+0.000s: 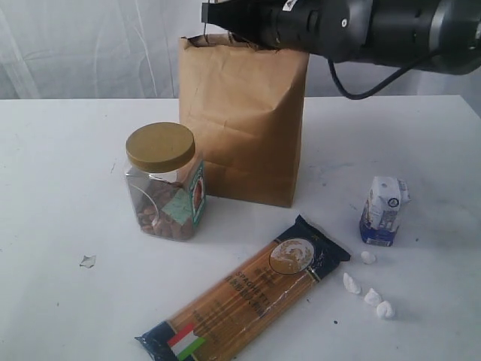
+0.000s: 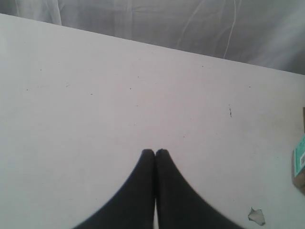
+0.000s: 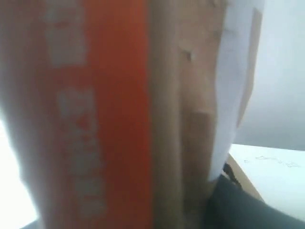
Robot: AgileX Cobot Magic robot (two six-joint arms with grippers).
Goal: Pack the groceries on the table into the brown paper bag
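Your right pincer (image 1: 223, 24), over the bag's (image 1: 244, 113) open top, looks clamped on the pouch (image 3: 114, 119), likely to drop it inside, while your left pincer (image 2: 155, 152) hangs clenched and empty over the table (image 2: 95, 95), keeping clear of the jar (image 1: 164, 180).

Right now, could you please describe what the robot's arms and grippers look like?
The right arm is a glossy black, rounded cylindrical housing with small white markings, and a black cable loops beneath it. The left gripper has two smooth matte-black fingers tapering in a curve to rounded tips.
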